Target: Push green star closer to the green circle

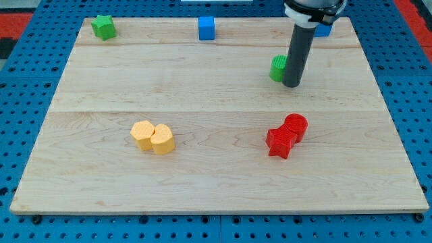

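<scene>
1. We carry no gripper, only a straight dark rod, so open or closed does not apply to us; my tip (pixel 292 84) rests on the worktop (pixel 216 182) in the view's upper right.
2. My tip sits just to the view's right of the green circle (pixel 277 68), touching it or very nearly so; the rod covers the circle's right edge, so we cannot tell which.
3. We take the green circle as our landmark for all that follows.
4. A blue block (pixel 324 30) lies above and to the right of the green circle, near the worktop's top edge; the rod's upper part hides most of it, so we cannot make out its shape.
5. A blue cube (pixel 206 28) stands above and to the left of the green circle, also by the top edge.
6. The green star (pixel 103 26) lies far to the left of the green circle and somewhat higher, in the worktop's top left corner, well apart from it.
7. Below the green circle and slightly right, a red circle (pixel 295 125) and a red star (pixel 280 142) touch each other, the star lower and to the left.
8. Well below and left of the green circle, two yellow blocks touch: a yellow hexagon-like block (pixel 142 133) and, to its right, a yellow rounded block (pixel 163 140).
</scene>
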